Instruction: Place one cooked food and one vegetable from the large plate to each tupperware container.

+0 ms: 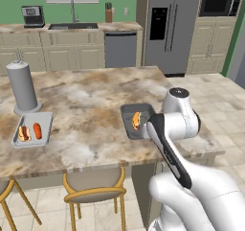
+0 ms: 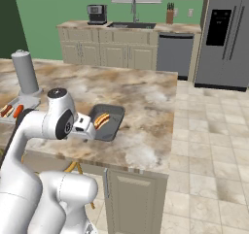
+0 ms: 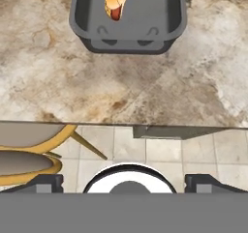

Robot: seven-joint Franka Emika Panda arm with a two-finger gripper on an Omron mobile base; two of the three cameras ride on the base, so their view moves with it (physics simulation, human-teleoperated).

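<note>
Darker grey rectangular tray [image 1: 128,114] near the counter's [image 1: 91,100] front edge holds one bun-wrapped hot dog [image 1: 137,120]; lighter grey tray [image 1: 44,133] at the left edge holds a hot dog [image 1: 24,133] and orange-red carrot [image 1: 37,131]; jaws are open and empty.

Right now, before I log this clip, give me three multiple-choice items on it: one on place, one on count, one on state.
1. Where is the dark tray?
A. near the counter's edge by the arm
B. beside the sink
C. on a stool

2. How many food pieces lie in the light tray?
A. none
B. two
C. four

3. What does the dark tray hold?
A. a carrot only
B. nothing
C. one hot dog

Answers:
1 A: it sits at the island's near edge, in front of the arm.
2 B: a hot dog and a carrot lie there.
3 C: the hand view shows one bun-wrapped sausage inside.
</note>
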